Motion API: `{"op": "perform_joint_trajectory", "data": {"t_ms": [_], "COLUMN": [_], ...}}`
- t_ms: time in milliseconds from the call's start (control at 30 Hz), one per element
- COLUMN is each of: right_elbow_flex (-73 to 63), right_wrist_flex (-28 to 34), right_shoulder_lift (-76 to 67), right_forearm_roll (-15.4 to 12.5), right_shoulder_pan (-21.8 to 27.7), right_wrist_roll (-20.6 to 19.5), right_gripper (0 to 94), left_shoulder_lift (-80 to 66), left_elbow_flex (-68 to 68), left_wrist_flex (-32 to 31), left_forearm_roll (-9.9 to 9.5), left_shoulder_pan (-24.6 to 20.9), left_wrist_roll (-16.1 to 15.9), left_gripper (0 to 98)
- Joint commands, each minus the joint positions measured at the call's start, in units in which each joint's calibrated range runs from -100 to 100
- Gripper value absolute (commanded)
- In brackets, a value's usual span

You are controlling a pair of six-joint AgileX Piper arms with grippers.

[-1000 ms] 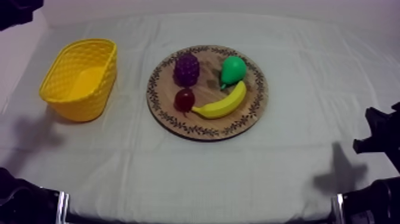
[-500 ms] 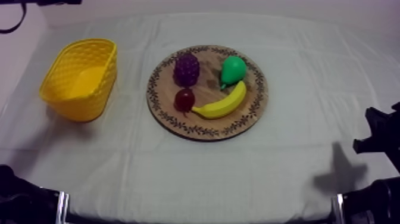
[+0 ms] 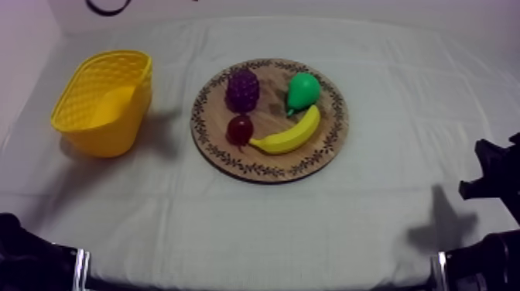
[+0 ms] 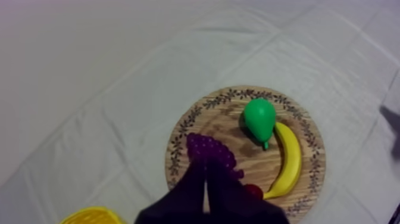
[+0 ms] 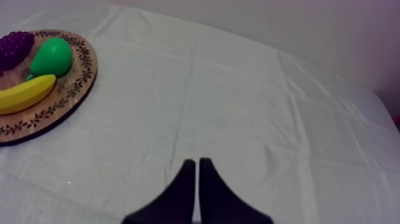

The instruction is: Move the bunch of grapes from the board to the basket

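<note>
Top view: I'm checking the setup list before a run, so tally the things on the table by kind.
Toy fruit: 4 (purple bunch of grapes, green pear, yellow banana, small red fruit)
Round wooden board with a patterned rim: 1
Yellow woven basket: 1
Total: 6

Dim, soft light gives the yellow basket (image 3: 110,139) a faint shadow.

My left gripper (image 4: 204,171) has swung in from the far corner past the basket (image 3: 116,133), its shadow (image 3: 164,128) has slid across to between basket and board (image 3: 329,139), and the grapes (image 4: 211,150) still lie well beyond its pressed-together fingertips (image 4: 195,182).
</note>
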Motion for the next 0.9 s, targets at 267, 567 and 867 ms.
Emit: {"op": "perform_joint_trajectory", "data": {"t_ms": [267,567,867], "right_elbow_flex": [-0.01,-0.01,-0.01], "right_wrist_flex": [0.01,0.01,0.01], "right_shoulder_lift": [-0.02,-0.02,-0.02], "right_forearm_roll": [0.01,0.01,0.01], "right_shoulder_pan": [0.01,0.01,0.01], "right_wrist_roll": [0.01,0.01,0.01], "right_gripper": [0.5,0.5,0.5], "left_shoulder_lift": [14.25,21.21,27.52], "left_elbow_flex": [-12.17,-20.46,-27.30], "left_wrist_flex": [3.69,19.03,36.57], "left_forearm_roll": [0.94,1.03,0.55], "left_shoulder_pan": [1.52,1.89,1.25], "left_wrist_roll": [-1.06,-4.28,-4.52], "left_gripper": [0.0,0.0,0.0]}}
